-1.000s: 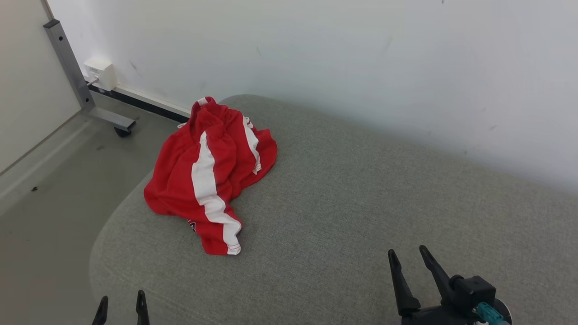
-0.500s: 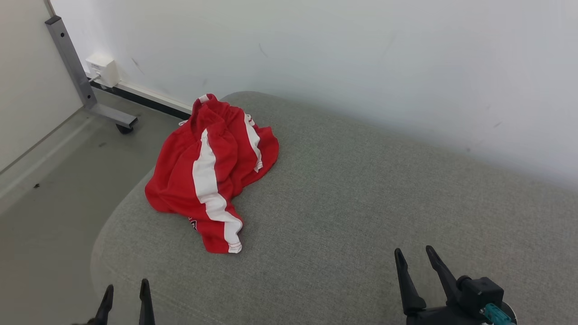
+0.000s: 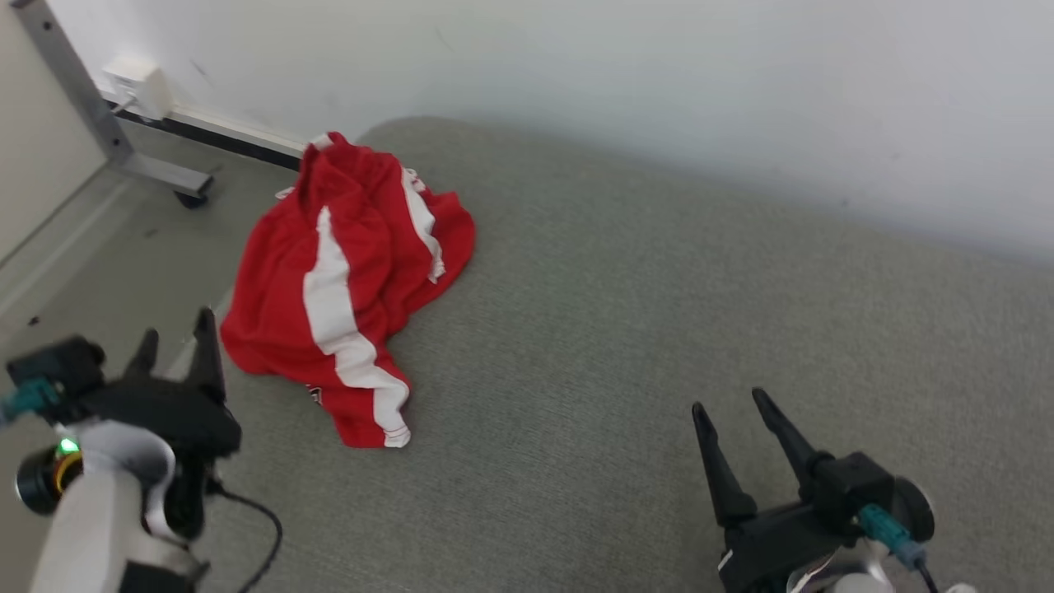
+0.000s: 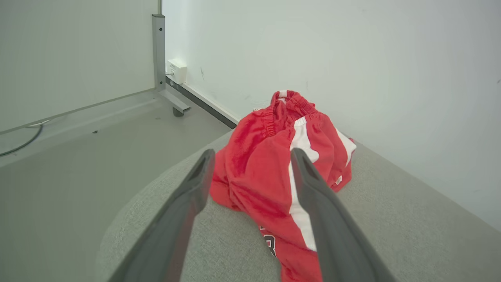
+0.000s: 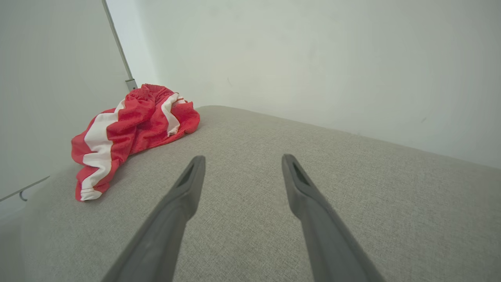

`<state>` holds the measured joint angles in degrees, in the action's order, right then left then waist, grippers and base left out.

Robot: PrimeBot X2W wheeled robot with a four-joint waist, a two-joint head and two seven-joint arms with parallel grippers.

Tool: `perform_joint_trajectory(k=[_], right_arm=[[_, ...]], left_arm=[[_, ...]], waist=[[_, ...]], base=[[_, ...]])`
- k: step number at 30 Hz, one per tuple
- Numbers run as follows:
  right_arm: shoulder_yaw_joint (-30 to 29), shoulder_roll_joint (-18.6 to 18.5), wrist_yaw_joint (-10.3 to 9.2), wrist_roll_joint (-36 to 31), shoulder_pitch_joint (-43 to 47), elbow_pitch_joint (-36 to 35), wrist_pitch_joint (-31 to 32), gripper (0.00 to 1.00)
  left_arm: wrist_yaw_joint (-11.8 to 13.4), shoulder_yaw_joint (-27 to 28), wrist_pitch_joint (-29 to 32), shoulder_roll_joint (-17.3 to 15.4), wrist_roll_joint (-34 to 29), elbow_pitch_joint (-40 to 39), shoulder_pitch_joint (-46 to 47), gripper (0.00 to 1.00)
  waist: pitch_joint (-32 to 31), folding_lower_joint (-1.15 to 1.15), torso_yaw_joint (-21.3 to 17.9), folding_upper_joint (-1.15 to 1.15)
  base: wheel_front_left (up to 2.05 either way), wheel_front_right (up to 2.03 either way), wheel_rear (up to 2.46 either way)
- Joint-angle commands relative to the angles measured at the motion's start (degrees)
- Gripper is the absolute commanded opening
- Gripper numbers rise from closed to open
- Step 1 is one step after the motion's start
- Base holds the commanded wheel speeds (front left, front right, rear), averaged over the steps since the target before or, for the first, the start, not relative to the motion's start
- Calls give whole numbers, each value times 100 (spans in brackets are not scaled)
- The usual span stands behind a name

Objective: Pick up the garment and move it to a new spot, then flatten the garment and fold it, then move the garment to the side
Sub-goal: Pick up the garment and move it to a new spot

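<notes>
At the upper left of the head view, a grey metal frame leg is slanting down to a foot that is resting on a small black caster. Just right of it, a white wall box is sitting low on the wall, with a black skirting strip running off to the right behind the seat. The bare grey floor is filling the left edge, speckled with a few dark marks.

At the lower left, the left gripper is hovering over the seat's rounded left edge. Its fingers are spread and holding nothing, with their tips just beside the near left side of the red shorts (in the left wrist view the two fingers are framing the heap).

The shorts are lying crumpled at the far left corner of the grey upholstered cushion. Their gathered waistband is pointing toward the wall, broad white side stripes are running down them, and one hem is trailing toward the bottom of the frame. The cushion's woven cloth is stretching smooth across the middle and right.

Behind it, the plain white wall is showing faint scuffs. At the lower right, the right gripper is hanging above the cloth, well apart from the shorts, with its jaws parted and empty.
</notes>
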<state>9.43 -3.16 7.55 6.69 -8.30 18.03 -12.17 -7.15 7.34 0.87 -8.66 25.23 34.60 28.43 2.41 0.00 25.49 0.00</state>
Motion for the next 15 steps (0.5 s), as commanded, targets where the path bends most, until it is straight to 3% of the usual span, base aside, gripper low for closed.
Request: perform_joint_trajectory(k=[1,7,15], right_arm=[[5,-134,-12,-70,-125,-188,87,100],[117,-391,-12,-159,-171,-849,440,100],[213,-544,-12,-113,18,-1473,742,100]], left_arm=[[-44,40,156,-50,195,149,354,100],[-32,181,646,-204,708,617,1052,100],[118,242,652,-580,651,1164,1277,100]], waist=[[848,0,-784,0],[1421,0,-1224,0],[1771,0,-1613,0]], base=[[0,0,0],[0,0,0],[0,0,0]])
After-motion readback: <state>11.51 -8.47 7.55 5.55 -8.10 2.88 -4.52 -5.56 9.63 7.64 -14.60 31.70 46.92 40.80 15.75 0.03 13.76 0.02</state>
